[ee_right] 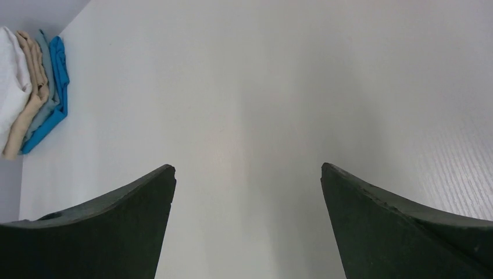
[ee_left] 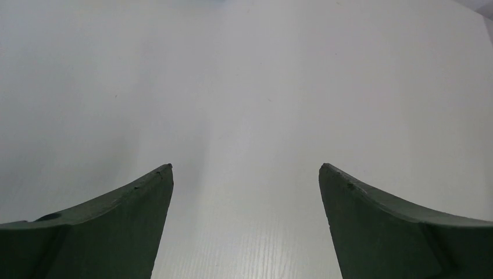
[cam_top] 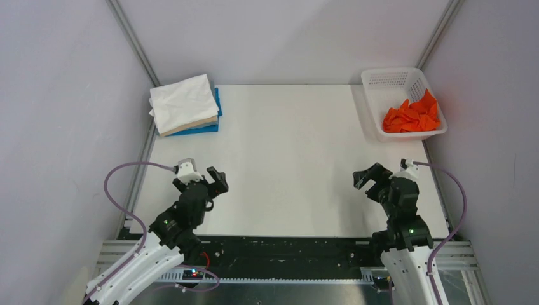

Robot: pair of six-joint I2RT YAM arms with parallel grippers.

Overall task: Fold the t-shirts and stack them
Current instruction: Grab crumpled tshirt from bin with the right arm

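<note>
A crumpled bright orange t-shirt (cam_top: pixel 412 115) lies in the white mesh basket (cam_top: pixel 389 79) at the far right. A pile of folded shirts (cam_top: pixel 185 105), white on top, then beige and blue, sits at the far left corner; it also shows at the left edge of the right wrist view (ee_right: pixel 32 87). My left gripper (cam_top: pixel 215 180) is open and empty over the near left of the table (cam_top: pixel 286 159). My right gripper (cam_top: pixel 370 178) is open and empty over the near right. The left wrist view shows only bare table between the open fingers (ee_left: pixel 116 226).
Grey walls stand on the left, right and back of the table. The metal rail with the arm bases (cam_top: pixel 286 254) runs along the near edge. The basket overhangs the far right corner.
</note>
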